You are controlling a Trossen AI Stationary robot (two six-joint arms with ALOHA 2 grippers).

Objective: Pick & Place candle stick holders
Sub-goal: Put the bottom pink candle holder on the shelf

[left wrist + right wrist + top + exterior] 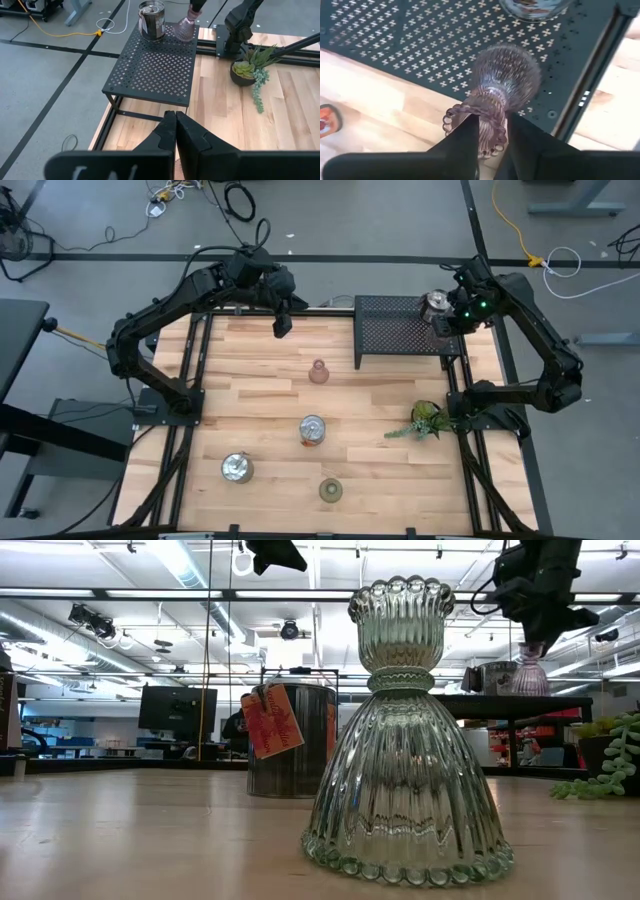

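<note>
A pink glass holder stands upright by its wide foot on the black mesh rack, beside a silver holder. My right gripper hangs over it, pointing down and slightly open, its fingers on either side of the cup's beaded rim. On the table stand another pink holder, a silver holder with an orange tag, a silver holder and an olive-green glass holder. My left gripper hovers shut above the table's far edge. My right gripper comes from above, fingers pointing down, with the rim wall of the pink holder's cup in the narrow gap between them. One finger covers part of the cup's mouth. I cannot tell whether either finger touches the glass. The holder stands on the rack.
A leafy plant sprig in a small pot lies near the right arm's base. The rack fills the table's far right. Bare wood stretches across the middle and left. Black frame rails run along both sides.
</note>
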